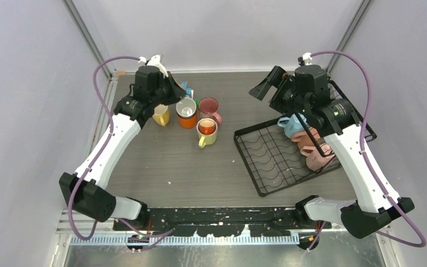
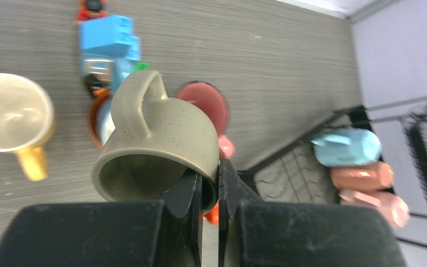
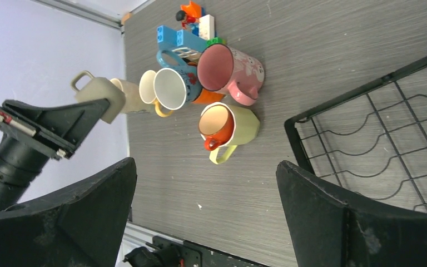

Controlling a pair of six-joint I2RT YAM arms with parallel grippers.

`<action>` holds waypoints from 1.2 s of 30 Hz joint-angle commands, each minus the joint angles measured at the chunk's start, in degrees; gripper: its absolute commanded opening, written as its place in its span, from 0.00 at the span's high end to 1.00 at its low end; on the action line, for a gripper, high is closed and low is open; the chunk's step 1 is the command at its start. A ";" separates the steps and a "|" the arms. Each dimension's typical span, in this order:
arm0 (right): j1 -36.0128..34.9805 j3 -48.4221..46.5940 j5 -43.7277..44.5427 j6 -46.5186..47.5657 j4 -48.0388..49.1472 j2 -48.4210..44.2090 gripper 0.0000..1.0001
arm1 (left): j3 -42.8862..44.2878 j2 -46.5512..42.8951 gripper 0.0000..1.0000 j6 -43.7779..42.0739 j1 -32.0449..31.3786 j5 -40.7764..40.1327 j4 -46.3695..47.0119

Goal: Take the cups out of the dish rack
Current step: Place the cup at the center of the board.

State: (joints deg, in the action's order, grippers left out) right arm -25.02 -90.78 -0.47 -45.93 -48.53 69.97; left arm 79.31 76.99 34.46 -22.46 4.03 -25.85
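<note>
My left gripper (image 2: 210, 178) is clamped on the rim of a speckled beige mug (image 2: 155, 133), one finger inside the mouth and one outside. The mug hangs tilted in the air, its mouth towards my wrist and its handle pointing away.

Seen from above, it hangs over the unloaded cups at about 11 o'clock on the table (image 1: 200, 172). A yellow mug (image 1: 161, 115), an orange mug (image 1: 187, 114), a pink mug (image 1: 208, 107) and a lime mug (image 1: 207, 132) stand there close together. A blue toy house (image 2: 108, 41) sits just behind them.

My right gripper (image 3: 204, 167) is spread wide and holds nothing. It hovers above the black wire dish rack (image 1: 248, 165) at 3 o'clock. A light blue mug (image 1: 290, 125) and some peach mugs (image 1: 314, 150) lie in the rack's far side.

I judge the step in hand to be setting this mug down. To do it well, I should pick bare table just beside the group, perhaps at 7 o'clock from the yellow mug. I should level the mug so its base meets the table flat. I should lower slowly, clear of the neighbours' handles, and let go only once it rests. The pinch on the rim is narrow, so a quick swing could make the mug pivot.
</note>
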 commanded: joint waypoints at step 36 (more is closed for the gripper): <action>-0.12 0.52 1.69 3.41 -2.93 -5.38 0.00 | 14.60 26.82 1.00 -11.78 11.46 -14.40 -10.42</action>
State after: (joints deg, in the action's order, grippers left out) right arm -25.02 -89.97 0.91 -43.42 -52.01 66.00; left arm 91.72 103.94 23.53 -11.53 -9.02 -37.95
